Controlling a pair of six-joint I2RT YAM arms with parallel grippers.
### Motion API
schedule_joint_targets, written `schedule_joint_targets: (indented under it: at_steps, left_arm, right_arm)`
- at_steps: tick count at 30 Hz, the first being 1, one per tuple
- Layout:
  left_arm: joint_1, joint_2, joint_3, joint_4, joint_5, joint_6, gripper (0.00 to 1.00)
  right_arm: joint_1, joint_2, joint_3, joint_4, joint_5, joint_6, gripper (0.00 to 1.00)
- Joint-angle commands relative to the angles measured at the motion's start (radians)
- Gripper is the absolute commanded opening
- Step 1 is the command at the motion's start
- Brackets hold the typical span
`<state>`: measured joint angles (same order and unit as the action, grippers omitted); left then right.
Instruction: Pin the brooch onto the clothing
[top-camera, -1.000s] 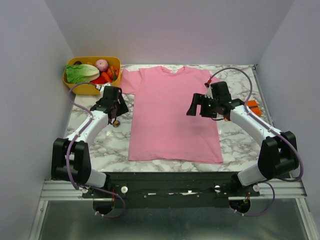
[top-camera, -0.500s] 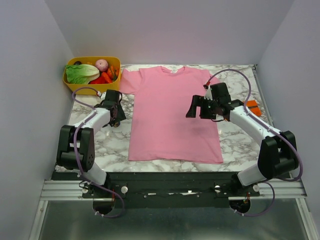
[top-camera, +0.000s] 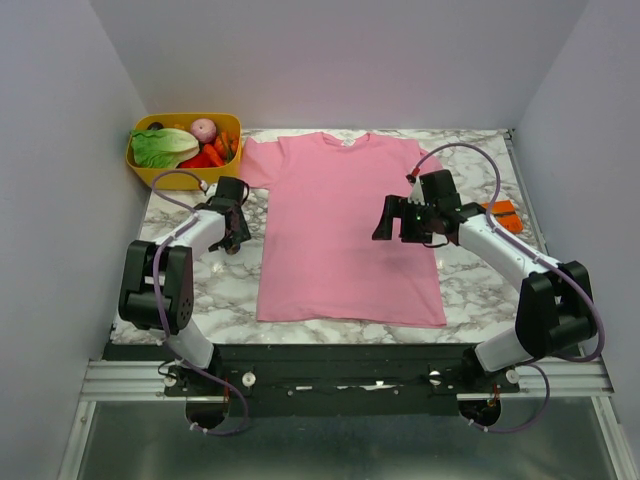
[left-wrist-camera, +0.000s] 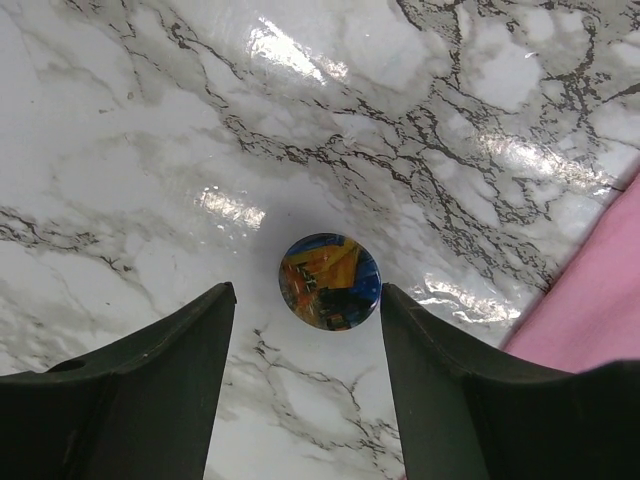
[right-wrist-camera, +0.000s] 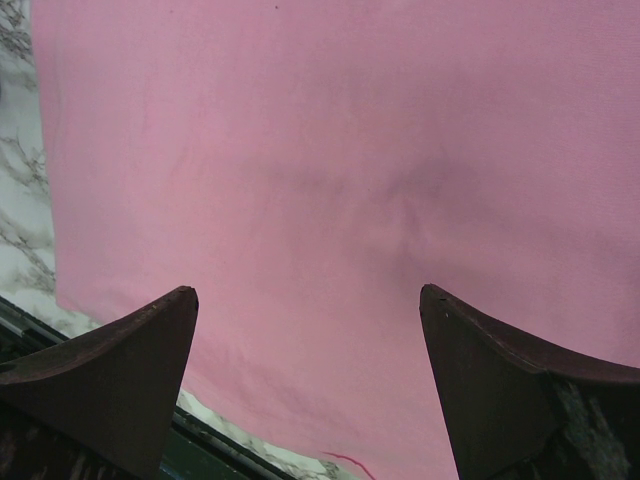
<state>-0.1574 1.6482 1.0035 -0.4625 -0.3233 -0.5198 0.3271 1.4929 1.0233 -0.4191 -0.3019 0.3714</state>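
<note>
Glossy marbled worktop, matt cloth, dark plastic fingers.

The worktop (left-wrist-camera: 120, 120) is finished in a smooth white-and-grey marble pattern, polished enough that bright patches of light are thrown back from it. The brooch (left-wrist-camera: 330, 281) is faced with a smooth, faintly shiny printed surface. The T-shirt (right-wrist-camera: 330, 150) is made of soft, matt pink cloth, faintly dimpled and creased. The fingers of the left tool (left-wrist-camera: 305, 290) and the right tool (right-wrist-camera: 307, 291) are seen as dark, matt and plastic-looking. The tub (top-camera: 165, 178) is moulded in smooth yellow plastic, and the rail (top-camera: 110, 378) is formed of bare ribbed metal.
</note>
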Motion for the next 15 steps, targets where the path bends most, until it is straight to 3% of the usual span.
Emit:
schedule_joint_targets:
  at_steps: [1, 15]
  left_arm:
    - [-0.016, 0.022, 0.037, -0.025, -0.046, 0.017, 0.67]
    - [-0.059, 0.101, 0.075, -0.062, -0.100, 0.021, 0.67]
  right_arm:
    - [-0.003, -0.002, -0.015, 0.025, -0.014, -0.017, 1.00]
    - [-0.003, -0.002, -0.025, 0.032, -0.026, -0.029, 1.00]
